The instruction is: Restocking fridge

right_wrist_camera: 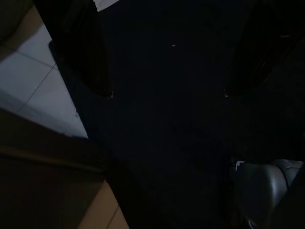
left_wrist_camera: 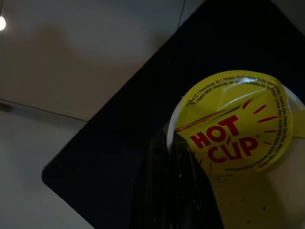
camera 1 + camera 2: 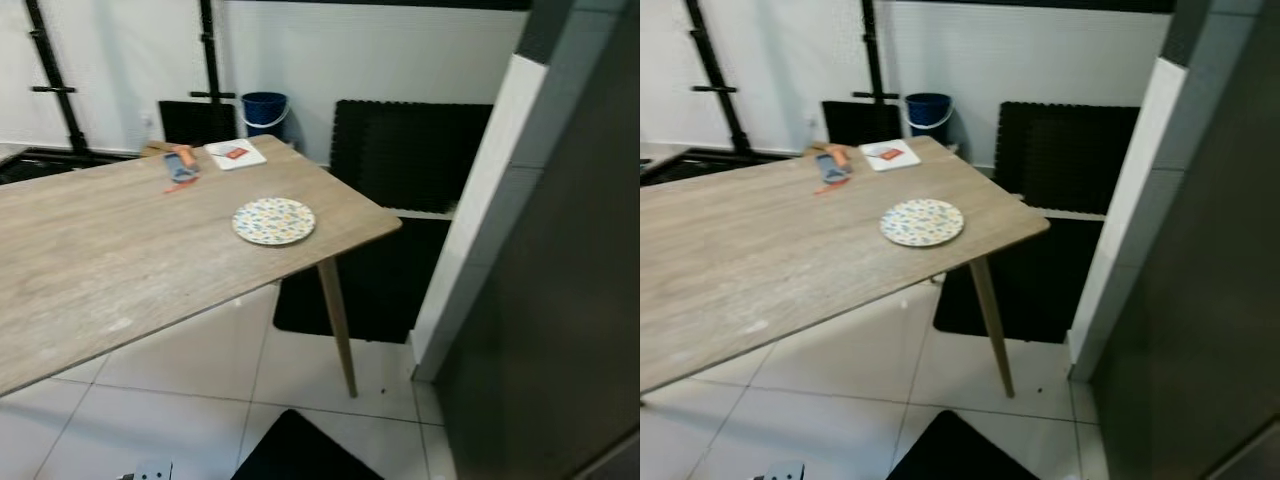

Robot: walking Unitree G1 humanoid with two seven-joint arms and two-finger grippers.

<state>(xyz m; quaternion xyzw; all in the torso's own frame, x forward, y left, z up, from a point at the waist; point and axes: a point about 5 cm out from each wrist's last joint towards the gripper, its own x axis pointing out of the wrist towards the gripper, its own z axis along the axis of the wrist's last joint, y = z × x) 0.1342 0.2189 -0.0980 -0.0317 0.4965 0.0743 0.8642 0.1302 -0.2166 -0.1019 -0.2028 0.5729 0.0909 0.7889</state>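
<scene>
Left claw (image 2: pixel 178 157) apparently clamped on the Hot Cup (image 2: pixel 233 124) rim (right claw (image 1: pixel 167 90) spread apart).

Home dining corner: wooden table (image 3: pixel 120 250), patterned plate (image 3: pixel 273 220), tiled floor (image 3: pixel 200 400)

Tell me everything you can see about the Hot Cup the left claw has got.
The Hot Cup is a pale tub with a loose, crinkled yellow foil lid printed "HOT CUP" in red, with fine print around the rim. The left claw grips it at the lid's edge, one black finger lying across its side. It hangs over a black mat on the pale floor.
</scene>
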